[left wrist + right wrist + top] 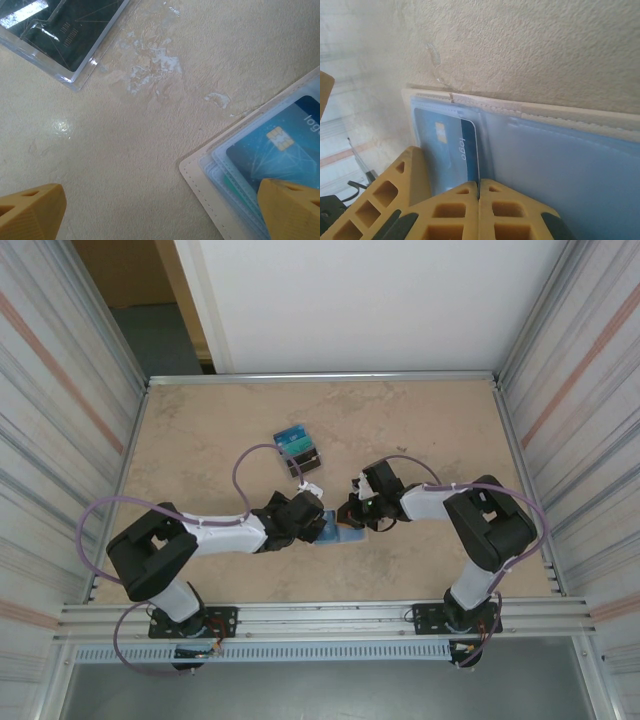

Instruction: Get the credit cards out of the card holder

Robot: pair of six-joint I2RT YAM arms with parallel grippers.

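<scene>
Beige marbled worktop [200, 440] lies between ribbed metal walls, and your task's things sit between its middle and its near edge. Nearest to you, the card holder [345, 535] lies opened flat between both grippers, with the pale blue inside upward. Its long axis runs about parallel to the near edge, from left to right. The fold crosses it and points toward the far edge. A blue credit card [451, 150] sits in the left half. Its long axis seems to run along the fold, with the chip end away from the right wrist.

The right gripper [479, 197] is clenched tight, with its tips on the holder beside the fold. Whether it pinches anything, you cannot tell. The left gripper [160, 215] is spread wide, one finger above the card and the other above bare worktop.

Be careful: if the left fingers close like this, they may catch the beige rim or several pocket layers, and the whole holder can slide or lift. If the right tips slip, nothing pins the holder. Farther, toward the far edge, the clear plastic case of cards [297, 450] lies well apart.
</scene>
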